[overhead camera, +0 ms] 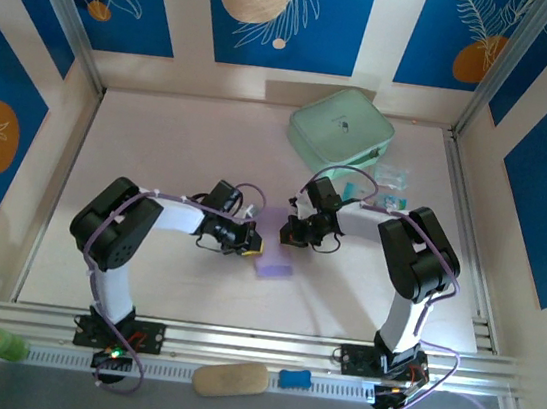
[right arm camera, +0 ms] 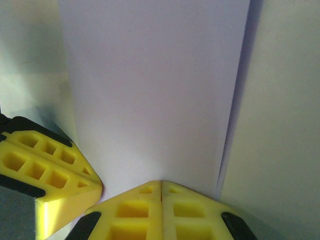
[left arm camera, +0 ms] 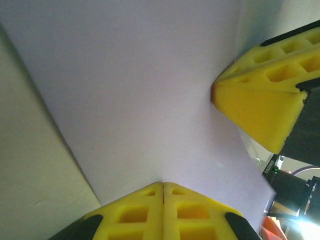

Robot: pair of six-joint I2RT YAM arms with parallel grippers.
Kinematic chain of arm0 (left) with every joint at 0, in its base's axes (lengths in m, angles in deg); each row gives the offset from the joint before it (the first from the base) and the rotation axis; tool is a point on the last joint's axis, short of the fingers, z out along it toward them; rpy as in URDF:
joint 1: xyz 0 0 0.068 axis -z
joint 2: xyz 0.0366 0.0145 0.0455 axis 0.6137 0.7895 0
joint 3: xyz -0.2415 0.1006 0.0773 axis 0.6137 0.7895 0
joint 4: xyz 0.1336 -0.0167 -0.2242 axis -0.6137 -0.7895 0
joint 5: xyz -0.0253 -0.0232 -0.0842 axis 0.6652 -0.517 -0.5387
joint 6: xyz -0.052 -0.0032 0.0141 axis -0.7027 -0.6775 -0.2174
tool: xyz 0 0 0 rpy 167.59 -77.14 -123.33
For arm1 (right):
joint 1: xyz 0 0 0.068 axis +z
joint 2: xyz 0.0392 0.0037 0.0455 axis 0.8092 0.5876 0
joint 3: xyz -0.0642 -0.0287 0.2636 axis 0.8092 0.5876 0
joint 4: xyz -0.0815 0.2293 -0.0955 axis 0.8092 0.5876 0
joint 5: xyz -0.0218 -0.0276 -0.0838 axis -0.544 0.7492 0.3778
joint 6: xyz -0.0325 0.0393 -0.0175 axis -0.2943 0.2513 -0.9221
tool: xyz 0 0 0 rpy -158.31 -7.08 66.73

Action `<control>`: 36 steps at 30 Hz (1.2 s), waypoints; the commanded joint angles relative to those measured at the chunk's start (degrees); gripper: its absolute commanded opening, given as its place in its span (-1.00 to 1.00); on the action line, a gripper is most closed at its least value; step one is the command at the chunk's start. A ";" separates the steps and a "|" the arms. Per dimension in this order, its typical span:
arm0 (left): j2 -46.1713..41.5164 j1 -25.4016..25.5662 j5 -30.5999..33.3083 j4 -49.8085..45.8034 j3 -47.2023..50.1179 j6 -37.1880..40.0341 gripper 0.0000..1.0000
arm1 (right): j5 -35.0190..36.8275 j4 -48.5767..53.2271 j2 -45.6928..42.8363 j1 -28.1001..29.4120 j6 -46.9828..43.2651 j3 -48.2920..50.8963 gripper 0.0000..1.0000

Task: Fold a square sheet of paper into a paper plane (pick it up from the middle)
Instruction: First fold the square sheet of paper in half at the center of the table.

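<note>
Top view was evenly lit and sharp; faint soft shadows lay on the table. Both wrist views were dimmer and soft-focused; the sheet of paper shaded darker toward the top. Glare flared at the left wrist view's lower right corner.

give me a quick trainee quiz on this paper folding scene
1. True or false: the left pincer is shut on the lavender paper.
2. What lies at the far side of the table? A) a mint-green case B) a red bowl C) a black mug
3. How many pincers grip the paper?

Key: 1 true; 2 A; 3 two, since the right pincer is shut on it as well.
</note>
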 commanded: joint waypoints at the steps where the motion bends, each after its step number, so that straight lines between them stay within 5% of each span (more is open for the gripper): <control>1: 1.04 0.45 4.08 -5.55 -0.24 3.28 -0.93 | 6.32 5.82 3.79 -0.03 -0.52 1.74 -0.96; 17: -2.94 3.92 1.53 4.85 0.62 -10.36 -0.93 | 6.49 6.09 3.71 -0.38 -0.36 2.06 -0.96; 29: -1.19 4.40 4.13 12.16 9.48 -8.75 -0.92 | 6.61 6.00 3.63 -0.56 -0.54 2.42 -0.96; 36: -7.36 4.35 5.47 8.12 6.99 -9.25 -0.86 | 6.75 6.00 3.51 -0.65 -0.46 2.51 -0.96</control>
